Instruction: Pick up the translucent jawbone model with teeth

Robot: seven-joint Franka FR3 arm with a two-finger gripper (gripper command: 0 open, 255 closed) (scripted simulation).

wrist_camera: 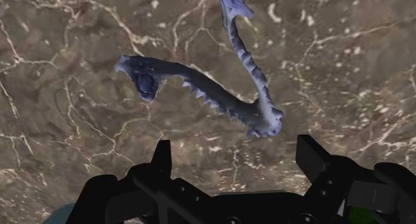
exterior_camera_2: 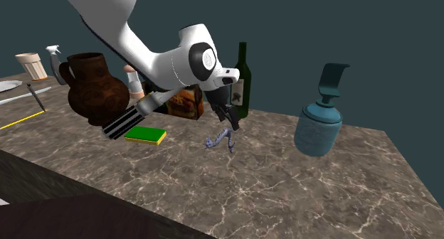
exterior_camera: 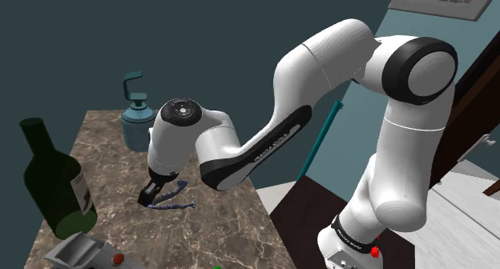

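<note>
Nearest, at the end of the white arm: all-black two-finger gripper (wrist_camera: 238, 159), fingers spread wide apart, pinching nothing. Just beyond the fingertips, untouched, lying on the brown white-veined marble countertop (wrist_camera: 80, 143): translucent bluish-purple V-shaped jawbone model (wrist_camera: 213, 97) with a row of small pointed teeth, apex of the V turned toward the fingers. Seen from the second exterior view, gripper poised low, directly over the jawbone, tips just above it. Near the jawbone, toward that view's left: flat green sponge with a yellow lower layer (exterior_camera_2: 146, 135). Behind the sponge: dark brown round-bellied jug with a handle (exterior_camera_2: 92, 88). Farther back, past the gripper: tall dark green glass bottle (exterior_camera_2: 243, 74). Well apart, on that view's right: teal pump dispenser (exterior_camera_2: 321, 120). Farthest off, at the left end of the counter: small beige cup (exterior_camera_2: 30, 65).
</note>
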